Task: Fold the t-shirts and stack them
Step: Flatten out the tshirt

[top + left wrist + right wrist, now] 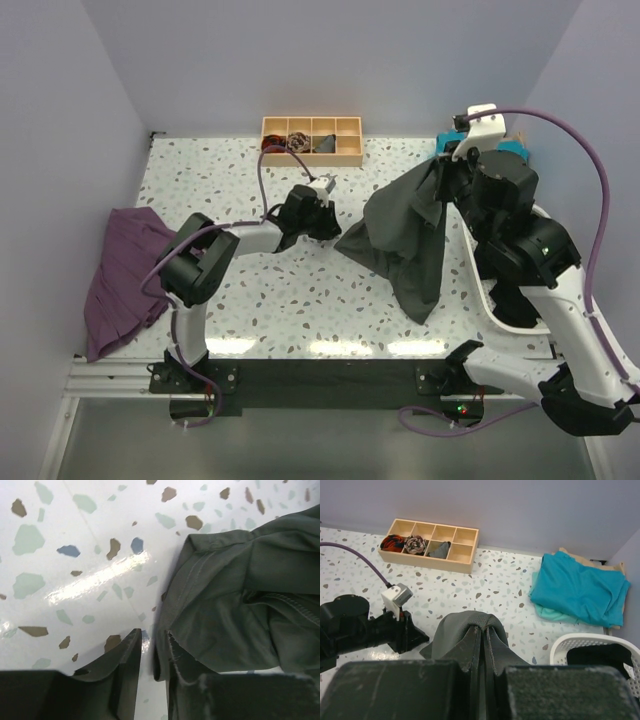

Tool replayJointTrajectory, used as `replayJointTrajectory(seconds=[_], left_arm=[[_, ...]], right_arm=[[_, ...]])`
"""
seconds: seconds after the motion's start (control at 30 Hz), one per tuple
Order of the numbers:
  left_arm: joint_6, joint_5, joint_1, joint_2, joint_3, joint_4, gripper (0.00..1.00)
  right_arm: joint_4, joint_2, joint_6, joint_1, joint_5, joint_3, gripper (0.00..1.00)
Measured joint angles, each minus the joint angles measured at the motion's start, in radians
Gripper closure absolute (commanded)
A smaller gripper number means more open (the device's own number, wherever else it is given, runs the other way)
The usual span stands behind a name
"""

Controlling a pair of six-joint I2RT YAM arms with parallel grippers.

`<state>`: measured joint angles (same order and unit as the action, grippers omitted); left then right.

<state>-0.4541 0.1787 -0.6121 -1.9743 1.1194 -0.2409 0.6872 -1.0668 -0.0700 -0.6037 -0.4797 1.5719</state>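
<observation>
A dark charcoal t-shirt (400,235) hangs bunched from my right gripper (443,170), which is raised at the back right and shut on a fold of it (452,632). The cloth trails down onto the table towards the front. My right gripper (484,628) has its fingers pressed together with cloth over the tips. My left gripper (328,228) is low at the shirt's left corner. In the left wrist view the left gripper (152,632) is narrowed on the shirt's hem (235,595), which lies against the right finger. A teal t-shirt (577,592) lies folded at the back right corner (516,148).
A wooden compartment tray (312,157) with small items stands at the back edge (432,555). A white basket (490,300) sits at the right under my right arm (580,642). A purple cloth (125,275) lies crumpled at the table's left edge.
</observation>
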Motion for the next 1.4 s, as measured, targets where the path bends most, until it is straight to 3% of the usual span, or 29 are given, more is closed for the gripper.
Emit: replayJointTrajectory(seconds=[0.17, 0.33, 0.43, 0.47, 0.53, 0.57, 0.67, 0.83, 1.17, 1.4], left_arm=[[0.001, 0.045, -0.005, 0.003, 0.0, -0.04, 0.76], [0.002, 0.057, -0.029, 0.003, -0.003, -0.042, 0.69], [0.007, 0.05, -0.047, 0.003, -0.005, -0.034, 0.53], [0.009, 0.041, -0.053, 0.003, -0.005, -0.031, 0.4], [0.018, 0.023, -0.061, 0.003, -0.005, -0.025, 0.37], [0.022, 0.011, -0.065, 0.003, -0.005, -0.021, 0.31], [0.028, -0.03, -0.076, 0.003, -0.01, -0.012, 0.28], [0.031, -0.084, -0.083, 0.003, -0.018, 0.009, 0.37], [0.046, -0.084, -0.113, -0.016, -0.018, 0.016, 1.0], [0.05, -0.053, -0.127, -0.01, -0.016, 0.035, 1.0]], right_arm=[[0.001, 0.002, 0.0, 0.0, -0.003, -0.024, 1.0], [0.0, 0.002, 0.0, 0.0, -0.007, -0.037, 1.0], [-0.001, 0.002, 0.0, 0.0, -0.007, -0.043, 1.0], [-0.001, 0.002, 0.0, 0.0, -0.007, -0.043, 1.0], [-0.003, 0.003, 0.0, 0.0, -0.007, -0.048, 1.0], [-0.005, 0.005, 0.0, 0.0, -0.007, -0.051, 1.0], [-0.006, 0.01, 0.0, 0.0, -0.007, -0.06, 1.0], [-0.009, 0.013, 0.0, 0.0, -0.007, -0.078, 1.0], [-0.014, 0.014, 0.0, 0.0, -0.007, -0.091, 1.0], [-0.014, 0.014, 0.0, 0.0, -0.022, -0.091, 1.0]])
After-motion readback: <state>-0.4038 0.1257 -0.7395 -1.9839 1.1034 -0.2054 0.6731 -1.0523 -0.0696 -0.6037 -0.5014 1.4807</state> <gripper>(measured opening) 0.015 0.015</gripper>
